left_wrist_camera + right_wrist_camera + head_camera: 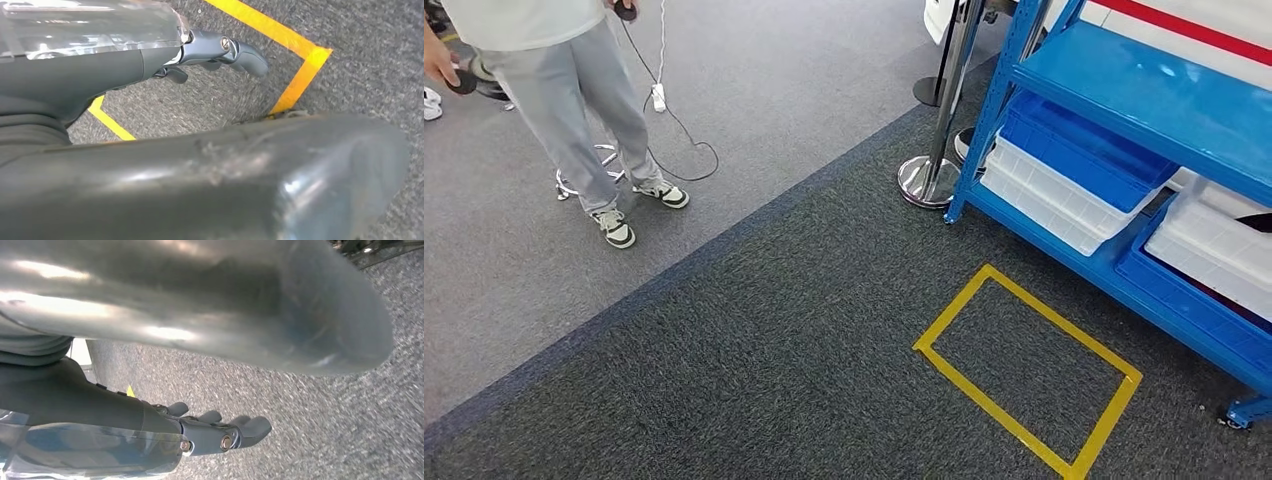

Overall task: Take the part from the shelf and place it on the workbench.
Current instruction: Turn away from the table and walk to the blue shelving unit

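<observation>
A: Where is the part?
B: I cannot make out a part as such. The blue shelf (pixel 1124 90) stands at the right of the head view, with white bins (pixel 1064 200) and blue bins (pixel 1079 150) on its lower level. A dark shape shows in the far right white bin, too small to tell what it is.

A: And the arms?
B: Both hang down, their wrist views looking at the dark grey carpet (pixel 754 380). The left hand (pixel 220 55) hangs over the carpet near a corner of the yellow tape rectangle (pixel 1029 370). Its fingers (pixel 250 57) stretch out straight, slightly apart, grasping nothing.

A: The right hand?
B: The right hand (pixel 220 432) also hangs above the carpet, fingers loosely extended, released, touching nothing.

A: Anything else around?
B: A person in grey trousers (pixel 574 100) stands at the upper left on lighter grey floor, with a cable (pixel 679 125) trailing beside the shoes. A chrome post (pixel 939 150) stands just beside the shelf's corner leg.
</observation>
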